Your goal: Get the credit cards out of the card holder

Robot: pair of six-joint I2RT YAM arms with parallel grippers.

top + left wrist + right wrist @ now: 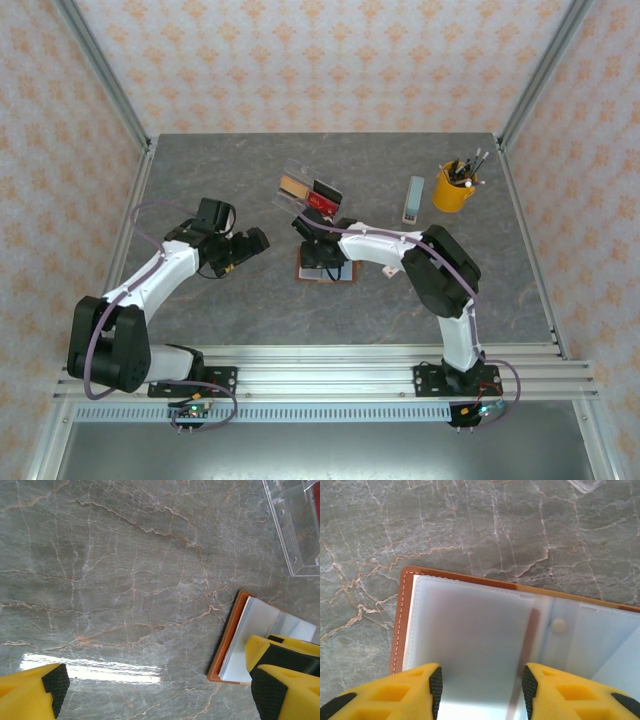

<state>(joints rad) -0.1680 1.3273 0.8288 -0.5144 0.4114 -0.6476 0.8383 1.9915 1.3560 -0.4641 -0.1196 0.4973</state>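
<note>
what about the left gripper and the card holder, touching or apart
Apart. The top external view shows bare table between the left gripper and the card holder.

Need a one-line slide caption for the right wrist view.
Right claw, jaws apart, over the open card holder on the marble table.

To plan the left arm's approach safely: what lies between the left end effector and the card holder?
Nothing lies there. In the top external view, only bare table separates the left end effector from the card holder.
</note>
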